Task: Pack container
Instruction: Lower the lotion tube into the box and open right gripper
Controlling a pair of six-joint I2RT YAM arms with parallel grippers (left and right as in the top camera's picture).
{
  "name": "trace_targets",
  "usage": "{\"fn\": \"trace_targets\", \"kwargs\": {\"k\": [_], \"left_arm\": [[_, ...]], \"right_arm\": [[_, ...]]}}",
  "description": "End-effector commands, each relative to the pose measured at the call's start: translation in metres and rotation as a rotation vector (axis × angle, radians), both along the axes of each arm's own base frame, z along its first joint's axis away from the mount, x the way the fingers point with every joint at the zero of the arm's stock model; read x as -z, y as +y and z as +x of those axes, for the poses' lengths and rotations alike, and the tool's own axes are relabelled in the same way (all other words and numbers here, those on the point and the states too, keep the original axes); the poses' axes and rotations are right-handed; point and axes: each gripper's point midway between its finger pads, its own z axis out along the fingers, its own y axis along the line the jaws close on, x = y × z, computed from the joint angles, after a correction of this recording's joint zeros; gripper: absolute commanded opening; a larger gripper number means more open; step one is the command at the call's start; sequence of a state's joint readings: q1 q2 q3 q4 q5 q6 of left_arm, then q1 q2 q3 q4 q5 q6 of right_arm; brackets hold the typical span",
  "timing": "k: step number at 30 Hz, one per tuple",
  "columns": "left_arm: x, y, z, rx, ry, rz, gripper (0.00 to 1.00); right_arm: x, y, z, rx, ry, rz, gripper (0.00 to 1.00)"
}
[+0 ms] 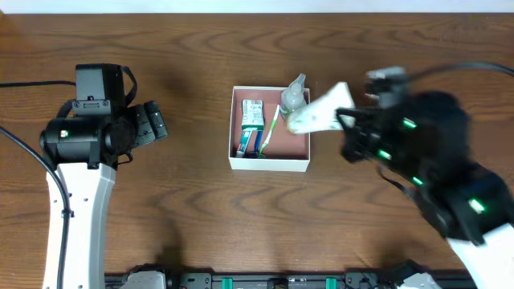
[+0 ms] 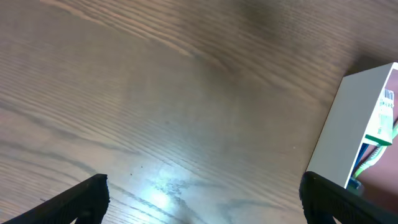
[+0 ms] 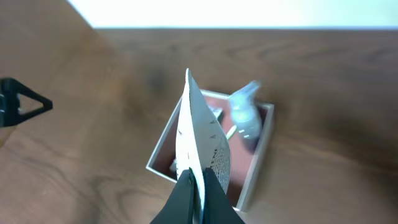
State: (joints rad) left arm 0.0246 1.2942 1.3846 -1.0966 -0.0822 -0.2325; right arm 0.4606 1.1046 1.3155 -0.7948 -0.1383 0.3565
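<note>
The container (image 1: pixel 269 164) is a square white box with a pinkish-brown inside, at the table's middle. In it lie a green-and-white packet (image 1: pixel 253 115), a green toothbrush (image 1: pixel 270 132) and a small clear bottle (image 1: pixel 295 95). My right gripper (image 1: pixel 347 128) is shut on a flat white tube (image 1: pixel 318 111) and holds it tilted above the container's right edge. In the right wrist view the tube (image 3: pixel 198 140) stands edge-on between the fingers (image 3: pixel 198 186), over the container (image 3: pixel 252 180). My left gripper (image 1: pixel 152 122) is open and empty, left of the container; its wrist view shows the container's white wall (image 2: pixel 345 127).
The table is dark wood. A black cable (image 1: pixel 24 83) runs in from the left edge behind the left arm. The bench's front rail (image 1: pixel 265 281) lies along the bottom of the overhead view.
</note>
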Motion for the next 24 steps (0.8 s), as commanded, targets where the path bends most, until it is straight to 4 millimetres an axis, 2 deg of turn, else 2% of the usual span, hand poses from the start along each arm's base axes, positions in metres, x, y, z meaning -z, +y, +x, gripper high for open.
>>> {"fn": "trace_targets", "kwargs": {"k": [1, 6, 10, 14, 18, 19, 20, 21, 22, 24], "left_arm": [[-0.002, 0.003, 0.000, -0.011, -0.004, 0.007, 0.98], [-0.002, 0.003, 0.000, -0.011, -0.004, 0.007, 0.98], [-0.002, 0.003, 0.000, -0.011, -0.004, 0.007, 0.98], [-0.002, 0.003, 0.000, -0.011, -0.004, 0.007, 0.98], [-0.002, 0.003, 0.000, -0.011, -0.004, 0.007, 0.98], [-0.002, 0.003, 0.000, -0.011, -0.004, 0.006, 0.98], [-0.002, 0.003, 0.000, -0.011, -0.004, 0.007, 0.98], [-0.002, 0.003, 0.000, -0.011, -0.004, 0.007, 0.98], [-0.002, 0.003, 0.000, -0.011, -0.004, 0.007, 0.98], [-0.002, 0.003, 0.000, -0.011, -0.004, 0.007, 0.98]], "right_arm": [[0.018, 0.013, 0.023, 0.071, 0.038, -0.023, 0.01], [0.069, 0.026, 0.060, 0.122, 0.122, -0.106, 0.01], [0.108, 0.021, 0.075, 0.182, 0.191, -0.191, 0.01], [0.130, 0.025, 0.080, 0.175, 0.238, -0.222, 0.01], [0.136, 0.026, 0.079, 0.158, 0.247, -0.242, 0.01], [0.134, 0.028, 0.079, 0.142, 0.233, -0.247, 0.05], [0.131, 0.031, 0.079, 0.123, 0.215, -0.251, 0.17], [0.128, 0.034, 0.079, 0.109, 0.198, -0.252, 0.34], [0.124, 0.036, 0.078, 0.100, 0.185, -0.252, 0.41], [0.113, 0.038, 0.074, 0.081, 0.154, -0.248, 0.45]]}}
